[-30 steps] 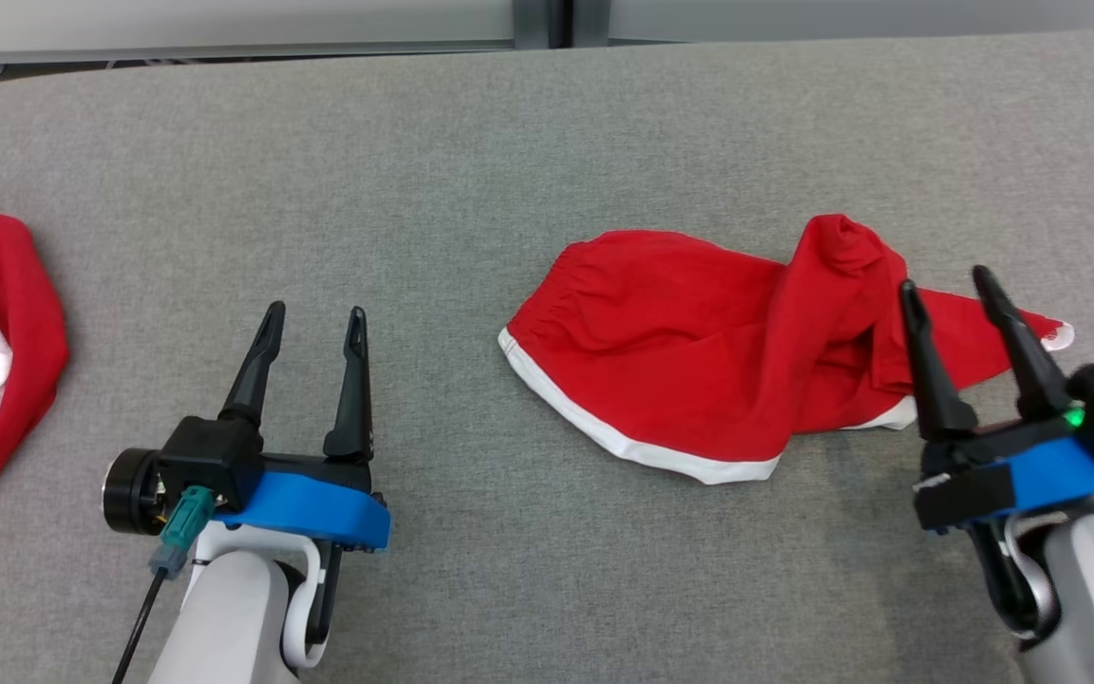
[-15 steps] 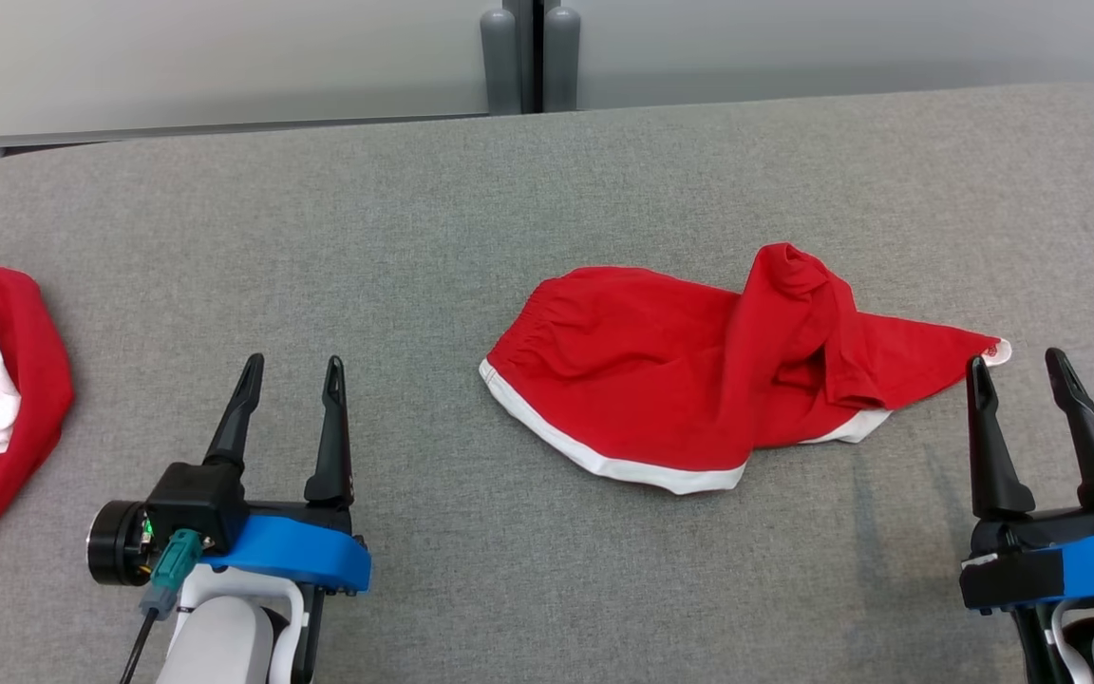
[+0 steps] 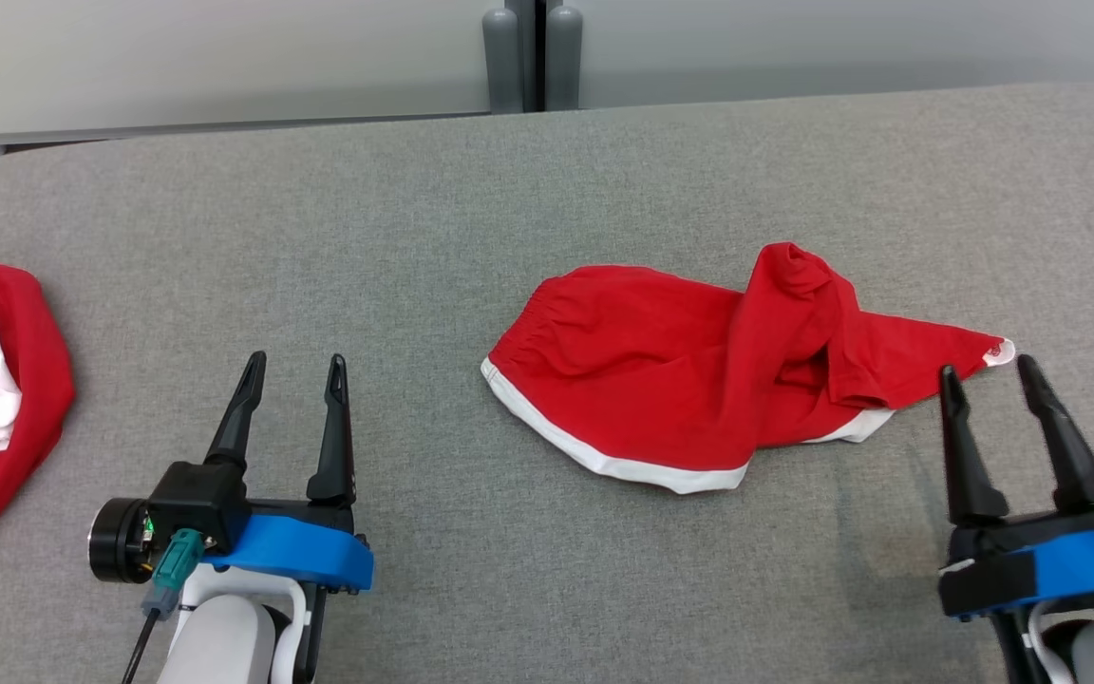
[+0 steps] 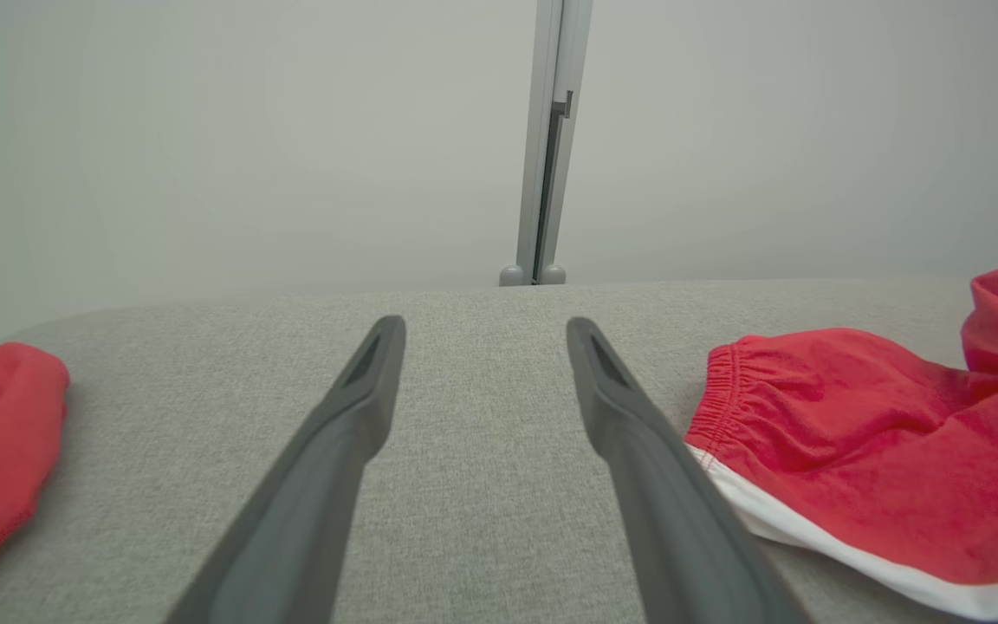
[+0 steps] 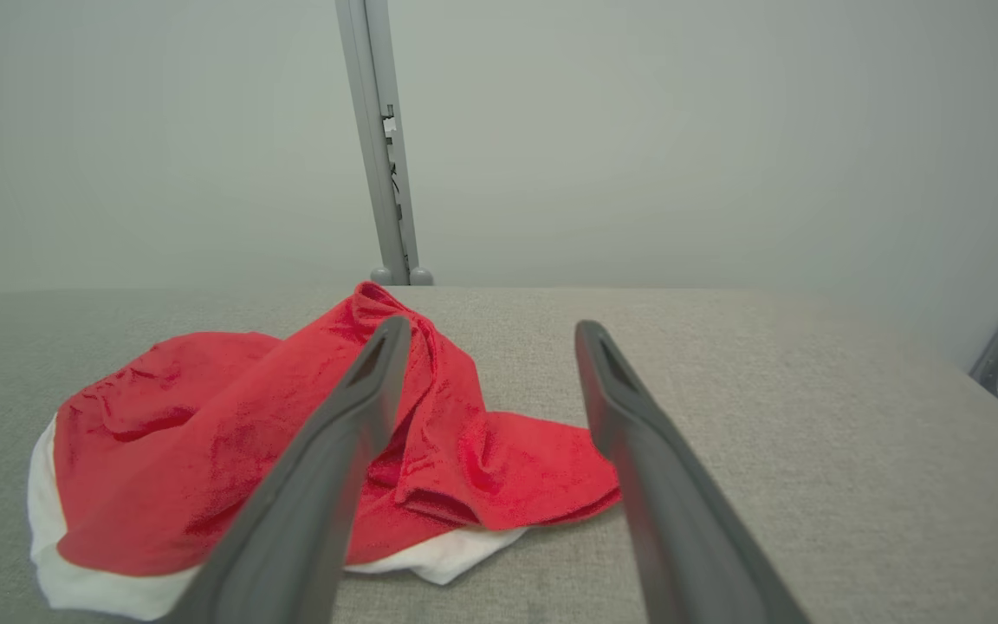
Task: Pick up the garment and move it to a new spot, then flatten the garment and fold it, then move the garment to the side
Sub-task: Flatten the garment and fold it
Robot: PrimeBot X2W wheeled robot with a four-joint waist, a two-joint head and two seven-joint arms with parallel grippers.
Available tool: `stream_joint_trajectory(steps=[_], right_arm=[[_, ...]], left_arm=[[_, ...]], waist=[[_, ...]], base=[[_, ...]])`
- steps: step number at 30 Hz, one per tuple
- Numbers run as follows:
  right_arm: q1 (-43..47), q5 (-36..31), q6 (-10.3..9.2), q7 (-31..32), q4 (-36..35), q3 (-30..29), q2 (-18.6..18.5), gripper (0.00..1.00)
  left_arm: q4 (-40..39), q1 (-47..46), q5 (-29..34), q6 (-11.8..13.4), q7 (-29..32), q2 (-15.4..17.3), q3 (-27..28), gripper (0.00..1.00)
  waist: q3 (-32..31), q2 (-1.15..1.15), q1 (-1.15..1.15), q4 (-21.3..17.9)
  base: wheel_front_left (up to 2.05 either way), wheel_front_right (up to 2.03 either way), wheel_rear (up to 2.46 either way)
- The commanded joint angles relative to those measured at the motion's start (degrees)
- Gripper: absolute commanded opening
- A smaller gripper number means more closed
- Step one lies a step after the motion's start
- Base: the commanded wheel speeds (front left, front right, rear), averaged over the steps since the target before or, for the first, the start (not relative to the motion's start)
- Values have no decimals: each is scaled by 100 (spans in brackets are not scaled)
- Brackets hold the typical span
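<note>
Red garment [image 3: 661, 380] w/ white trim: lay crumpled on grey table [image 3: 414, 218], centre-right in head view, one part humped up over the rest. R gripper [image 3: 987, 367] just beside its R tip, contact unclear; fingers spread, nothing held. L gripper [image 3: 296, 359] well apart to the L, likewise spread & empty, over bare table. Second red/white heap [image 3: 25, 380] at far L edge. Grey post [image 3: 518, 47] behind table.
</note>
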Motion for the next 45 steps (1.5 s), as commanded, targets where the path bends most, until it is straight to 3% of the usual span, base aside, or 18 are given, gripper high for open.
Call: stream_joint_trajectory(steps=[1,9,15,16,17,18,26,34,39,45], right_arm=[[-75,17,1,51,43,120,4,100],[-689,349,1,160,949,1156,5,100],[-1318,814,1,28,1827,1604,42,100],[-1388,882,1,-5,1916,1656,18,57],[-1439,950,1,-27,1980,1728,-12,35],[-1469,1032,1,-61,2027,1800,-29,0],[-1551,1311,1,-304,1979,2065,-236,0],[-786,973,1,-415,1165,1105,-304,0],[-322,665,1,-137,481,482,-205,0],[-503,408,1,329,32,774,-131,0]], left_arm=[[-30,-75,38,26,-26,-1,1,100],[-56,-310,89,-43,-26,-67,-137,100],[-29,-408,103,-55,-26,-121,-165,100],[-27,-414,105,-62,-26,-126,-164,100],[-25,-419,107,-69,-26,-130,-160,100],[-23,-422,111,-72,-26,-132,-151,100],[-46,-338,146,-38,-26,-125,-77,100],[-66,-218,165,-45,-26,-123,-35,100],[-84,-200,163,-65,-26,-136,-17,100],[-51,-260,158,-104,-26,-177,-66,100]], waist=[[44,0,0,27],[375,0,0,209],[514,0,0,309],[521,0,0,321],[523,0,0,329],[521,0,0,332],[459,0,0,231],[309,0,0,110],[288,0,0,79],[315,0,0,121]], base=[[0,0,0],[0,0,0],[0,0,0],[0,0,0],[0,0,0],[0,0,0],[0,0,0],[0,0,0],[0,0,0],[0,0,0]])
